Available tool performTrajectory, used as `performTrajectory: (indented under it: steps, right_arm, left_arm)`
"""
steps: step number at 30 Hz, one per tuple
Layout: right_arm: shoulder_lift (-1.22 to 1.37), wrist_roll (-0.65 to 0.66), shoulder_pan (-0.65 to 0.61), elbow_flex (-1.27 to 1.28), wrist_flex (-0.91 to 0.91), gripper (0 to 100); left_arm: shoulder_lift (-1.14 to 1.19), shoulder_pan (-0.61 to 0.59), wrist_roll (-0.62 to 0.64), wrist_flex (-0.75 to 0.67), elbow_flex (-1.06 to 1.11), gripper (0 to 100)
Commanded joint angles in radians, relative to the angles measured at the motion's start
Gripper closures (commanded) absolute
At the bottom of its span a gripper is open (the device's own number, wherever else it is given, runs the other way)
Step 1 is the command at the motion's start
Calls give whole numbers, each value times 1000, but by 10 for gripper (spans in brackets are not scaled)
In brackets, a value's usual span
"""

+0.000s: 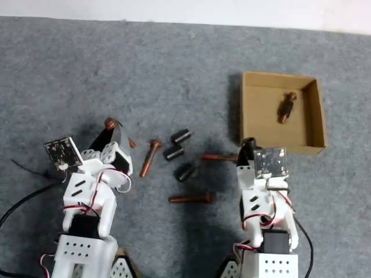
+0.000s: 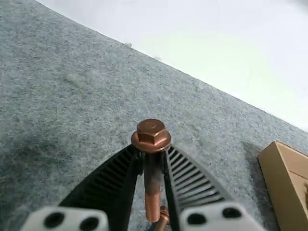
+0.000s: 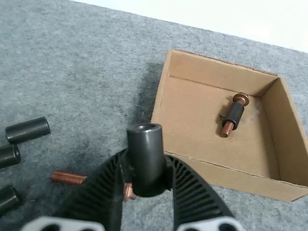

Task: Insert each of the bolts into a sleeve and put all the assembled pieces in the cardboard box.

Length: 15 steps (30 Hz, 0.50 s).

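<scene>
Nearest you, both arms stand at the 6 o'clock edge of the bench (image 1: 174, 69), and the nearest bolt (image 1: 191, 198) lies crosswise on the felt between them.

Your left pincer (image 1: 113, 132) is clenched on the held bolt (image 2: 152, 144). Its head stands clear past the fingertips and its shank runs down between the ribbed fingers. Your right pincer (image 3: 147, 166) grasps the held sleeve (image 3: 146, 154) with its open bore facing outward.

Clutter lies on the straight line between the two pincers:
- The angled bolt (image 1: 149, 157) lies near the left pincer, at its 4 o'clock.
- The near sleeve (image 1: 184, 171), middle sleeve (image 1: 174, 153) and far sleeve (image 1: 181, 136) sit in a loose column.
- The third bolt (image 1: 219, 157) points at the right pincer from its 9 o'clock, almost touching it.

The cardboard box (image 1: 284, 149) sits at 1 o'clock of the right pincer, its near wall just beyond the fingertips. One assembled piece (image 1: 287, 108) lies inside, toward the far wall, with open floor around it.

At 12 o'clock of the left pincer, open grey felt runs out to the far edge, where a pale surface begins.
</scene>
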Motion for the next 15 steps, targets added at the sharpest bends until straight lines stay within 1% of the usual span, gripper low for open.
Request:
performTrajectory:
  steps: [1, 15]
  right_arm:
    - [-12, -9, 12, 136, -12, 988]
    - [-13, -9, 12, 134, -12, 988]
  left_arm:
    - [-21, -8, -3, 2, 25, 993]
    - [5, -7, -3, 3, 25, 993]
